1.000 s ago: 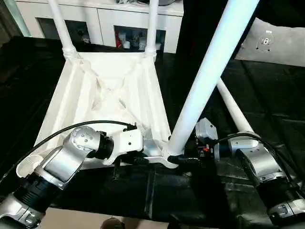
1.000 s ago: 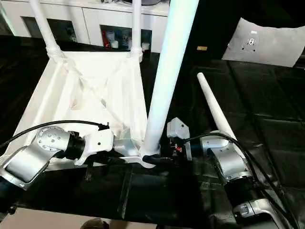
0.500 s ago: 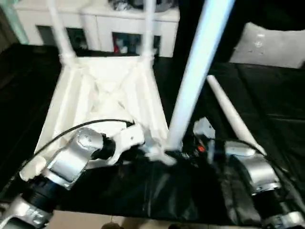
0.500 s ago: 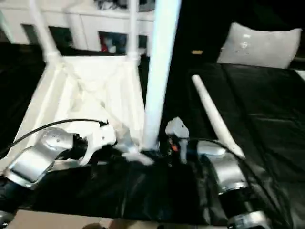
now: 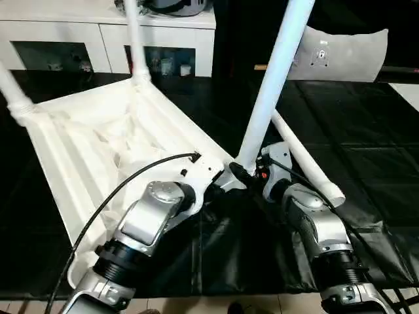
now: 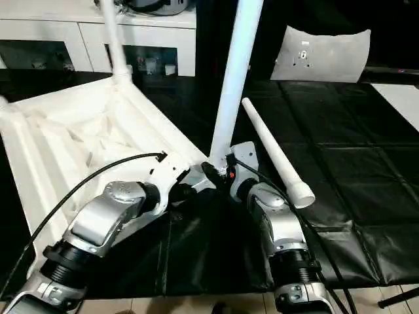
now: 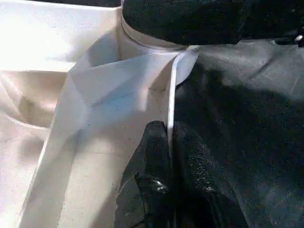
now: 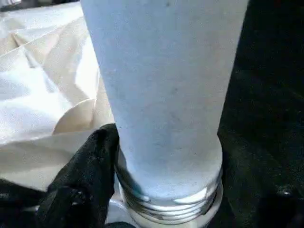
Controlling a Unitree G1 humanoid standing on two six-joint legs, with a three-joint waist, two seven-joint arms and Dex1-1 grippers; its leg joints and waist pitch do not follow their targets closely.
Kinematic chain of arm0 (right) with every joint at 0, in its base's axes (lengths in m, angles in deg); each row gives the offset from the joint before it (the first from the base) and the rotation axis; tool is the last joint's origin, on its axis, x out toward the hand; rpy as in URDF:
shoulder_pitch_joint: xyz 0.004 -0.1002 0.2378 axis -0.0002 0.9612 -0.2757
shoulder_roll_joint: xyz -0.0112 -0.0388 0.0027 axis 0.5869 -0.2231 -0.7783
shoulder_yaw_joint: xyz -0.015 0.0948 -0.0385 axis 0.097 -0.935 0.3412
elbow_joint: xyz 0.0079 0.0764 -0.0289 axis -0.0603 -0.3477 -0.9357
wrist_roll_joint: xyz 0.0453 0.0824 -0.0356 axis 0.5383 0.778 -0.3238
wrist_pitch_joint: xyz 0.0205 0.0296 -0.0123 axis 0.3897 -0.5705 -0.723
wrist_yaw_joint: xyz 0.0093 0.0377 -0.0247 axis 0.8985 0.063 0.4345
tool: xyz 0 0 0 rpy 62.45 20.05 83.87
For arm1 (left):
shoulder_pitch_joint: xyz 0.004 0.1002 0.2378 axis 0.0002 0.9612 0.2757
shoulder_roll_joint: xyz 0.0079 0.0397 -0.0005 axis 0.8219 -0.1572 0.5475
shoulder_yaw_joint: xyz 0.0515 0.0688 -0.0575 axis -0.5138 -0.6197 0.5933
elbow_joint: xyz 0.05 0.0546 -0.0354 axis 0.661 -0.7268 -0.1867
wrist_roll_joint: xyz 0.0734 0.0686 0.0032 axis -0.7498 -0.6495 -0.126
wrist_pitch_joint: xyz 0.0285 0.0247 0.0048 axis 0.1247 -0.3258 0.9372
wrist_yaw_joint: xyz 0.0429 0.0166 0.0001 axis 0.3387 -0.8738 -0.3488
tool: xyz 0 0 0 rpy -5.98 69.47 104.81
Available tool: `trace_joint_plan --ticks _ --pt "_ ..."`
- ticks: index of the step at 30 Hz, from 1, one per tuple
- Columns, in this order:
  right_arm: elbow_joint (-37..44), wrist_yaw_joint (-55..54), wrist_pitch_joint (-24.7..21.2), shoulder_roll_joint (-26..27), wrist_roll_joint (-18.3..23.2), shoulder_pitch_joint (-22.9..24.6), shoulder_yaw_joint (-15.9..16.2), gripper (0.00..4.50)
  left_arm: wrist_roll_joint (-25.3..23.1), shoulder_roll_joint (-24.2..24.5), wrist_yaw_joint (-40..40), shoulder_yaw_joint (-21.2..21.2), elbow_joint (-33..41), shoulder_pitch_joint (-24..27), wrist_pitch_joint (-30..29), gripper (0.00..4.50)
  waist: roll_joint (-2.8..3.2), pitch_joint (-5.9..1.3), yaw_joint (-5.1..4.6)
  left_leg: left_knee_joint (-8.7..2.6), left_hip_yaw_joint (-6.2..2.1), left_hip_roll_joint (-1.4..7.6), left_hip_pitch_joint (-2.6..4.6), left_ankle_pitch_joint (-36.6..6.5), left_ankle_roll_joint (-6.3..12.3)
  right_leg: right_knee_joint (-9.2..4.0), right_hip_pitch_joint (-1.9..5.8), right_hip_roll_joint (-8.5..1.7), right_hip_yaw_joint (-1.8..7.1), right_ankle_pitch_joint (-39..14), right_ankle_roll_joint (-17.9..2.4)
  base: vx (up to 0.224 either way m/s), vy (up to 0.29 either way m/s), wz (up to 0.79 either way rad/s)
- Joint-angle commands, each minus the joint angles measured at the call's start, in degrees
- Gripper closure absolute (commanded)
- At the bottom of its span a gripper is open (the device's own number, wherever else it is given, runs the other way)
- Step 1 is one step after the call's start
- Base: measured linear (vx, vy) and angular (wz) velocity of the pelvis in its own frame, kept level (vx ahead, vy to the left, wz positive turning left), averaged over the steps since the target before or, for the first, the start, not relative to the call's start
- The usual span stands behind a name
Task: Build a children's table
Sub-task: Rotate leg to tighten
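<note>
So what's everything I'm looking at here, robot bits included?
Tabletop: one, white, upside down on the black mat, ribbed underside up.
Fitted legs: two, white, upright in the far corners.
Near leg: one, white, upright at the near corner, thread showing at its base.
Loose leg: one, white, lying on the mat.
Mat: one, black.
Cabinet: one, white, at the back.
Board: one, white, at the back.
Left gripper: black, pinching the tabletop's edge.
Right gripper: black, around the near leg's base.

A home-like room is suggested by a white cabinet (image 5: 111,39) with shelves at 12 o'clock.
</note>
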Motion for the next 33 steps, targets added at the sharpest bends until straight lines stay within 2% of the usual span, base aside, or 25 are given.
trace_joint_plan --ticks 1,3,5,7,8,9,10,11,12,13,14,17,19,20,22,25,26,28,29,30,31,32,33 --pt "-2.63 2.11 -2.46 3.69 2.2 1.02 4.02 0.99 0.57 -0.98 -0.28 -0.09 4.06 -3.62 2.35 4.5 0.55 -3.58 0.22 -4.68 -0.01 0.72 -0.67 -18.25 2.91 -4.15 2.98 -3.75 2.45 -25.63 -4.38 0.0 0.0 0.0" --pt "-2.72 1.61 -2.52 3.7 2.39 0.89 3.27 0.6 0.46 0.28 0.31 -0.25 4.1 -3.27 2.6 4.5 0.65 -3.83 0.39 -4.54 0.14 0.74 -0.53 -16.28 2.87 -3.91 2.86 -3.92 2.89 -24.0 -5.28 0.0 0.0 0.0" --pt "-2.23 2.68 -1.92 3.25 2.7 1.0 2.97 0.56 0.39 1.65 1.17 -0.36 4.02 -3.01 3.18 4.5 0.63 -4.08 0.57 -4.51 0.43 0.82 -0.58 -13.38 3.4 -3.33 2.82 -3.79 3.27 -21.05 -7.16 0.0 0.0 0.0" --pt "0.3 6.27 -0.85 1.28 3.69 2.21 3.14 0.25 0.69 3.87 3.4 -0.54 4.13 -2.66 4.35 4.5 0.6 -4.23 0.74 -4.39 0.64 0.83 -0.73 -11.84 3.67 -3.18 2.83 -3.87 3.41 -20.51 -7.54 0.0 0.0 0.0" --pt "1.73 8.05 -0.66 0.11 4.28 2.96 3.09 0.25 0.91 4.87 4.57 -0.64 4.26 -2.51 4.54 4.5 0.49 -4.39 1.01 -4.17 0.89 0.76 -0.87 -10.24 4.0 -2.92 2.74 -3.84 3.66 -19.24 -7.71 0.0 0.0 0.0" --pt "3.12 9.96 -0.59 -1.11 4.92 3.72 2.87 0.1 0.9 6.05 6.05 -1.06 4.27 -2.35 5.64 4.5 0.52 -4.79 1.37 -3.93 0.94 0.72 -1.3 -7.14 4.56 -2.25 3.07 -3.83 3.84 -16.02 -8.31 0.0 0.0 0.0" --pt "3.9 11.04 -0.6 -1.81 5.3 4.14 2.67 0.1 0.84 6.75 6.96 -1.36 4.25 -2.25 6.38 4.5 0.55 -5.0 1.55 -3.85 0.99 0.78 -1.32 -5.28 4.98 -1.92 3.11 -3.76 3.9 -13.71 -8.76 0.0 0.0 0.0" --pt "4.98 12.69 -0.45 -3.0 5.6 4.75 2.73 0.05 0.93 7.61 8.07 -1.79 4.32 -2.11 6.86 4.5 0.61 -5.05 1.7 -3.71 1.11 0.85 -1.39 -2.83 6.03 -1.44 2.88 -3.59 4.01 -10.14 -10.09 0.0 0.0 0.0" --pt "6.1 14.64 0.05 -4.71 5.64 5.46 3.0 0.05 1.05 8.69 9.61 -2.29 4.25 -1.84 8.16 4.5 0.5 -4.89 1.89 -3.58 1.18 0.71 -1.69 -2.57 6.29 -1.25 2.92 -3.52 4.04 -9.68 -10.38 0.0 0.0 0.0" --pt "6.92 16.21 0.53 -6.16 5.68 6.01 3.3 0.05 1.3 9.55 10.93 -2.69 4.21 -1.6 9.28 4.5 0.73 -5.01 2.08 -3.53 1.13 0.69 -1.65 -2.62 6.25 -1.18 2.89 -3.57 4.03 -9.77 -10.57 0.0 0.0 0.0" --pt "7.61 17.72 1.02 -7.49 5.73 6.48 3.56 0.05 1.62 10.27 12.11 -2.93 4.19 -1.35 9.9 4.5 0.56 -5.14 2.18 -3.38 1.22 0.67 -1.76 -2.51 6.43 -1.08 2.96 -3.51 4.03 -9.83 -10.35 0.0 0.0 0.0" --pt "9.73 22.93 1.16 -11.58 7.14 7.32 3.18 0.05 3.08 12.67 16.6 -3.51 4.04 -0.37 12.91 4.5 0.69 -4.74 2.62 -3.62 1.29 0.79 -1.58 -5.33 6.13 -1.71 2.72 -3.47 3.88 -14.24 -9.51 0.0 0.0 0.0" --pt "10.96 26.98 0.74 -14.78 8.24 7.07 3.07 0.05 3.77 14.54 20.13 -4.2 3.97 0.17 15.52 4.5 0.77 -4.5 2.83 -3.73 1.38 1.02 -1.17 -7.53 5.53 -2.08 2.33 -3.51 3.91 -17.07 -8.95 0.0 0.0 0.0" --pt "11.09 27.92 0.89 -15.57 8.29 6.89 3.15 0.05 3.79 15.07 21.1 -4.51 3.93 0.23 16.4 4.5 1.0 -4.56 2.95 -3.76 1.43 1.13 -0.98 -8.65 5.19 -2.25 2.28 -3.44 3.95 -17.93 -8.63 0.0 0.0 0.0" --pt "10.81 30.68 1.96 -17.73 7.81 5.87 3.59 0.05 4.28 16.24 23.81 -4.94 3.57 0.51 18.15 4.5 1.08 -4.57 3.72 -3.84 1.49 1.22 -0.68 -9.06 4.66 -2.07 2.03 -3.51 4.07 -17.69 -9.09 0.0 0.0 0.0" --pt "10.2 33.39 3.97 -19.55 6.81 4.66 4.64 0.05 4.94 17.45 27.18 -5.7 3.09 0.86 20.96 4.5 1.01 -4.76 4.05 -3.76 1.58 1.36 -0.57 -8.2 4.56 -1.56 1.92 -3.48 4.25 -14.74 -10.44 0.0 0.0 0.0" --pt "9.27 35.45 6.46 -20.89 5.52 3.7 6.08 0.05 5.05 18.75 29.91 -6.83 2.62 1.1 23.79 4.5 0.88 -4.65 4.28 -3.85 1.58 1.4 -0.58 -8.63 4.55 -1.55 1.9 -3.55 4.26 -14.93 -10.69 0.0 0.0 0.0" --pt "8.25 37.95 8.99 -22.16 4.36 2.81 8.15 0.05 4.51 19.91 32.0 -7.87 1.64 1.26 26.63 4.5 0.89 -4.66 4.57 -3.84 1.63 1.37 -0.65 -8.87 4.54 -1.47 1.94 -3.62 4.4 -15.24 -10.68 0.0 0.0 0.0" --pt "8.25 37.95 8.99 -22.16 4.36 2.81 8.15 0.05 4.51 19.91 32.0 -7.87 1.64 1.26 26.63 4.5 0.88 -4.65 4.65 -3.86 1.68 1.34 -0.6 -9.01 4.55 -1.53 1.93 -3.58 4.4 -15.48 -10.6 0.0 0.0 0.0" --pt "7.21 39.91 11.39 -22.8 3.15 2.16 9.82 0.05 4.14 20.74 33.62 -8.59 0.84 1.36 28.76 4.5 0.79 -4.64 4.89 -3.85 1.76 1.37 -0.47 -9.23 4.44 -1.56 1.8 -3.65 4.51 -15.61 -10.64 0.0 0.0 0.0" --pt "6.7 40.97 11.75 -22.86 3.03 1.81 10.39 0.05 3.9 21.25 34.32 -8.96 0.71 1.41 29.61 4.5 0.81 -4.66 4.89 -3.87 1.73 1.37 -0.47 -9.36 4.3 -1.45 1.83 -3.65 4.51 -15.68 -10.75 0.0 0.0 0.0" --pt "6.19 42.01 11.78 -22.92 3.14 1.45 10.69 0.05 3.7 21.61 34.93 -9.23 0.6 1.39 30.3 4.5 0.63 -4.63 4.76 -3.95 1.69 1.33 -0.84 -9.12 4.34 -1.32 2.15 -3.62 4.56 -15.53 -10.69 0.0 0.0 0.0" --pt "5.44 43.3 11.82 -23.02 3.24 0.86 11.06 0.05 3.59 21.95 35.45 -9.37 0.67 1.4 30.58 4.5 0.75 -4.66 4.85 -3.96 1.64 1.42 -0.77 -9.18 4.45 -1.25 2.09 -3.67 4.6 -15.47 -10.76 0.0 0.0 0.0"
